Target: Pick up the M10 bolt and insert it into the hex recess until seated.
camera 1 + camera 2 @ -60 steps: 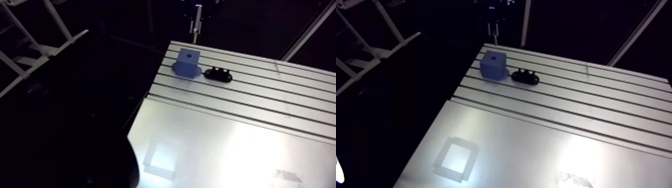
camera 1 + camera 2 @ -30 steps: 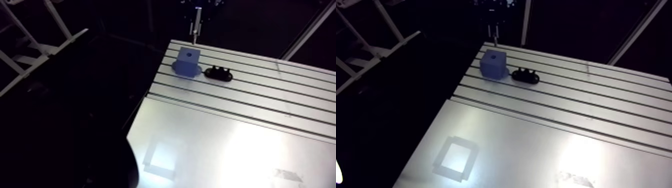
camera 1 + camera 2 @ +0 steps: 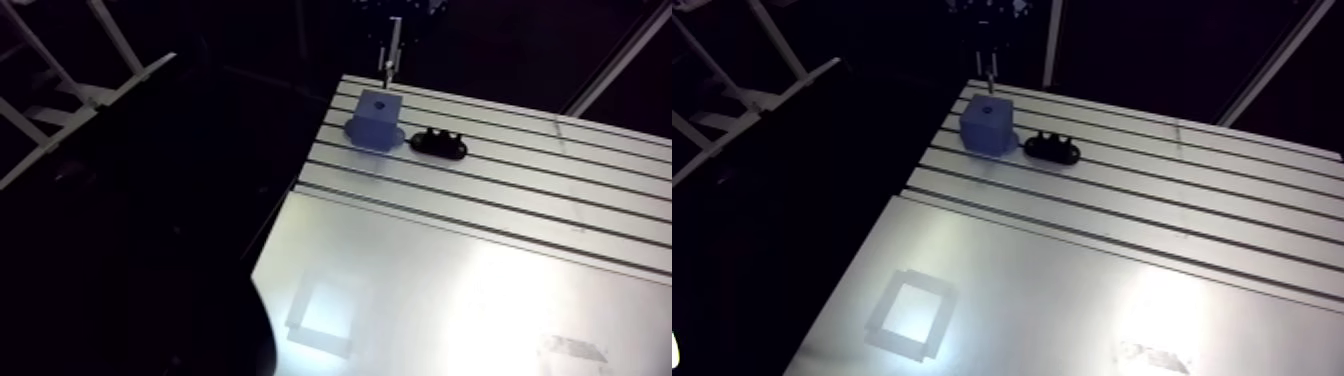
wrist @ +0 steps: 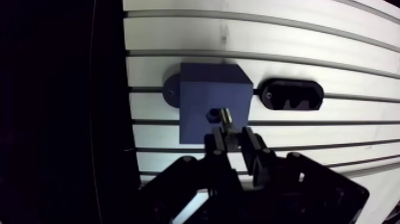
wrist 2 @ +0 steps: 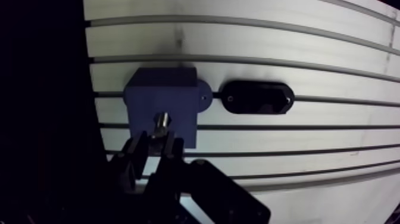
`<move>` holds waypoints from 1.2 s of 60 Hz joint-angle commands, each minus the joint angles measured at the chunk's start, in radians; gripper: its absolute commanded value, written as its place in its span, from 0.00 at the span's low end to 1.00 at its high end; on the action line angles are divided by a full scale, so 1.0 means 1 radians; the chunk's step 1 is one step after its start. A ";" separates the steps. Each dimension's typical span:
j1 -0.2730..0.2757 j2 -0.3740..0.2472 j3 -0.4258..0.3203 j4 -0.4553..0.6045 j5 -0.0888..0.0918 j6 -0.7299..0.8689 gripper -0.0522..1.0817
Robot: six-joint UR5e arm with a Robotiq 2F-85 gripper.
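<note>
Lowered a little since the earlier frames, the M10 bolt (image 3: 990,72) now hangs with its tip closer to the top of the blue block (image 3: 986,128). The whole arm view has also shifted slightly with the arm, so part of that change is the camera's own.

On the slotted desk (image 3: 520,230) the block stands near the far corner, close to the desk's edge, on a rounded base flange. Its top face carries the hex recess (image 4: 212,112), a small dark hole.

In the wrist view the bolt points down at that face, held upright between the jaws, which are clenched on it. One eye shows its end just beside the recess, on the side toward the black holder (image 4: 291,95). The other eye shows it right over the hole, so the true offset cannot be read. The black holder lies on the desk just beside the block, apart from the bolt and the jaws.

Judging from this, the pick-up is done and the step in hand is the approach and alignment above the recess; the insertion itself appears not yet begun. The next move calls for centring the bolt over the hole, keeping it vertical and matching its hex to the recess. It then calls for a slow, straight descent until the bolt seats, with the grip let go only after that.
</note>
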 commanded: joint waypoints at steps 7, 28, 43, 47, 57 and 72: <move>0.007 -0.005 0.016 0.001 0.008 -0.004 0.69; 0.011 -0.009 0.037 0.001 0.015 -0.005 0.69; 0.009 -0.009 0.045 -0.002 0.010 0.001 0.69; 0.009 -0.009 0.048 -0.002 0.009 0.003 0.69; 0.009 -0.006 0.048 -0.008 0.007 0.003 0.69; 0.009 -0.001 0.045 -0.014 0.007 0.000 0.69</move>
